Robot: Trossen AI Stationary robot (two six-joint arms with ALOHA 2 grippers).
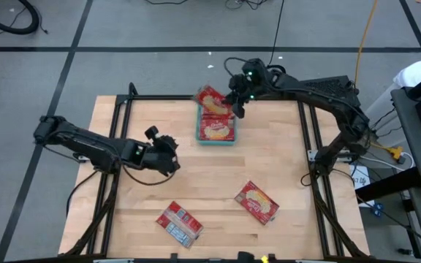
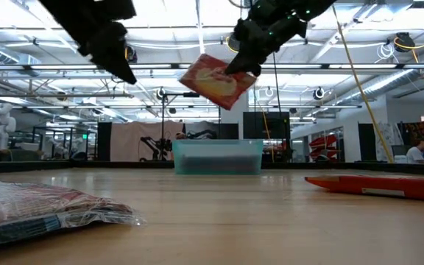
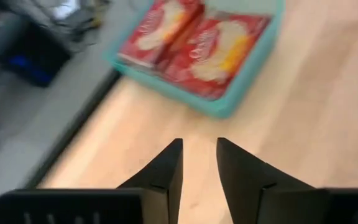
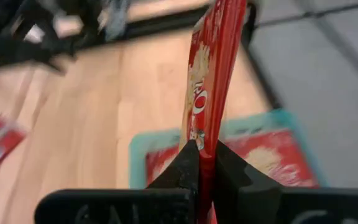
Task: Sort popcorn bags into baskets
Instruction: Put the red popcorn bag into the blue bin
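Note:
A teal basket (image 1: 217,139) sits at the table's far middle with two red popcorn bags (image 1: 218,128) lying in it. My right gripper (image 1: 236,107) is above the basket's far end, shut on another red bag (image 1: 213,100) that is raised in the air (image 2: 216,79). Two more bags lie flat on the table: one near the right (image 1: 257,201), one at the near edge (image 1: 179,223). My left gripper (image 1: 172,159) hovers over the table left of centre, slightly open and holding nothing (image 3: 199,163). My right gripper pinches the raised bag between its two fingers at one edge (image 4: 204,144), coming from above and from the table's right. The bag is lifted clear above the basket, tilted, and stands out edge-on beyond the fingers toward the far left.
Bare wood lies between the basket and the two loose bags. A black frame (image 1: 309,153) runs along the table's sides. Cables lie on the grey floor beyond the far edge.

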